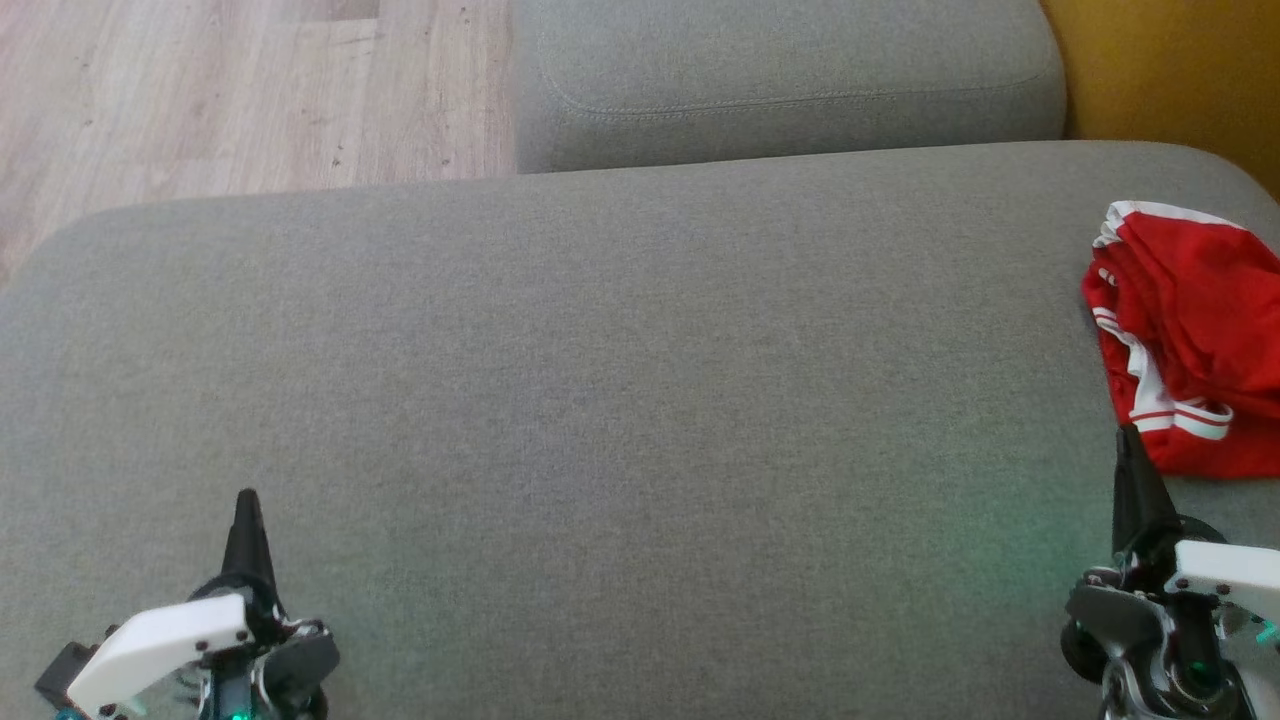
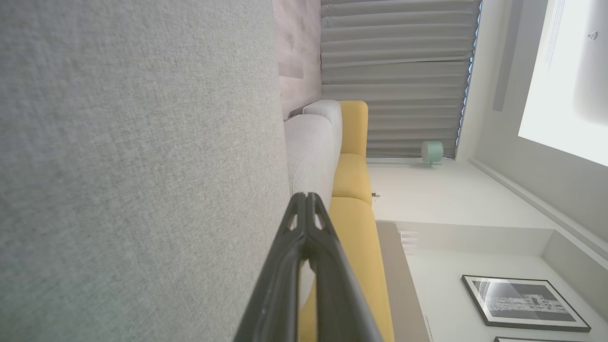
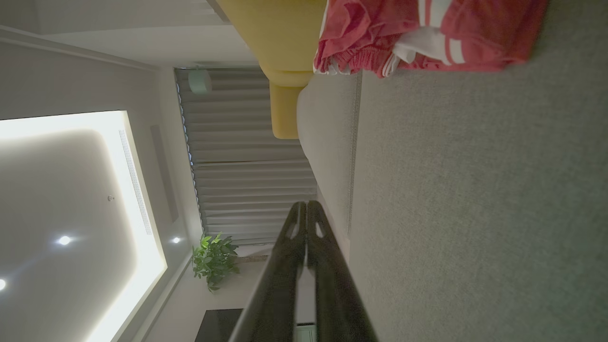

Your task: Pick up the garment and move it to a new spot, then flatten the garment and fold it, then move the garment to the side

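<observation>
Red garment [image 1: 1190,340] with white stripes lies folded at the right edge of the head view, on the grey seat [image 1: 600,380], part of it cut off by the frame. Left gripper [image 1: 246,510] sits at lower left, right gripper [image 1: 1133,470] at lower right. Both pairs of jaws are pressed together and grasp nothing. The right tip points at the lower hem and comes just short of it; whether it touches, I cannot tell. Judgement: the scene fits a garment waiting at the side to be lifted, and equally one already set aside. The cloth looks folded in layers rather than loose, but that settles nothing. Either way, good practice is to keep the closed right tip from snagging or dragging the hem, and to keep the wide bare middle of the seat in sight as working room. The right wrist view shows the garment [image 3: 475,42] at its top edge with a gathered waistband, a detail the head view blurs, plus a plant [image 3: 213,259] and a lit ceiling panel [image 3: 61,190]. The left wrist view gives a yellow sofa [image 2: 354,175], curtains [image 2: 394,71] and a framed picture [image 2: 522,301]. The head view alone gives both arms.
</observation>
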Robot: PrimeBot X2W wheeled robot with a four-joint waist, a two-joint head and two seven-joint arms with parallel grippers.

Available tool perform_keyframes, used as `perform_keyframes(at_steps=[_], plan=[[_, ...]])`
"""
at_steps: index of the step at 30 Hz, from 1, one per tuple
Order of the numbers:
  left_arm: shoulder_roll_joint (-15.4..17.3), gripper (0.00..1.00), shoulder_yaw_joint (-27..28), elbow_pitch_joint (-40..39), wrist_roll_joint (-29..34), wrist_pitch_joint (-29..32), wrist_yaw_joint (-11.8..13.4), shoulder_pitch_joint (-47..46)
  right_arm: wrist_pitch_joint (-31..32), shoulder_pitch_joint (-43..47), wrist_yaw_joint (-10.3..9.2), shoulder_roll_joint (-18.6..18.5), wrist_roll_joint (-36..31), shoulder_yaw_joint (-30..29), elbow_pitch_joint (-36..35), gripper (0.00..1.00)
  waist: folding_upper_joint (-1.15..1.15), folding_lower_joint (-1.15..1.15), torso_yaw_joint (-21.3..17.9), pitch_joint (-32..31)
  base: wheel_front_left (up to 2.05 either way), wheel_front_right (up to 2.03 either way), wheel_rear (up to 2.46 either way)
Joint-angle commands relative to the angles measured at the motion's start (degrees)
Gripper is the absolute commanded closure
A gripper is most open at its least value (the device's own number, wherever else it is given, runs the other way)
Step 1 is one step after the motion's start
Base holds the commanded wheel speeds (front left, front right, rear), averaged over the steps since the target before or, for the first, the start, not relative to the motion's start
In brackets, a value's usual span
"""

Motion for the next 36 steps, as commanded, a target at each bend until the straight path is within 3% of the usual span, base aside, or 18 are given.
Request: perform_keyframes(at_steps=[1,36], plan=[[0.2,1.00,2.4,-2.0,-0.3,0.4,-0.4,-2.7,0.4,-3.0,0.45,-0.2,0.4,1.1,-2.1,1.00,0.00,0.00,0.0,0.0,0.00,0.00,0.00],[0.2,1.00,2.4,-2.1,-0.3,0.4,-0.4,-2.7,0.3,-3.0,0.45,-0.2,0.4,1.2,-2.1,1.00,0.00,0.00,0.0,0.0,0.00,0.00,0.00]])
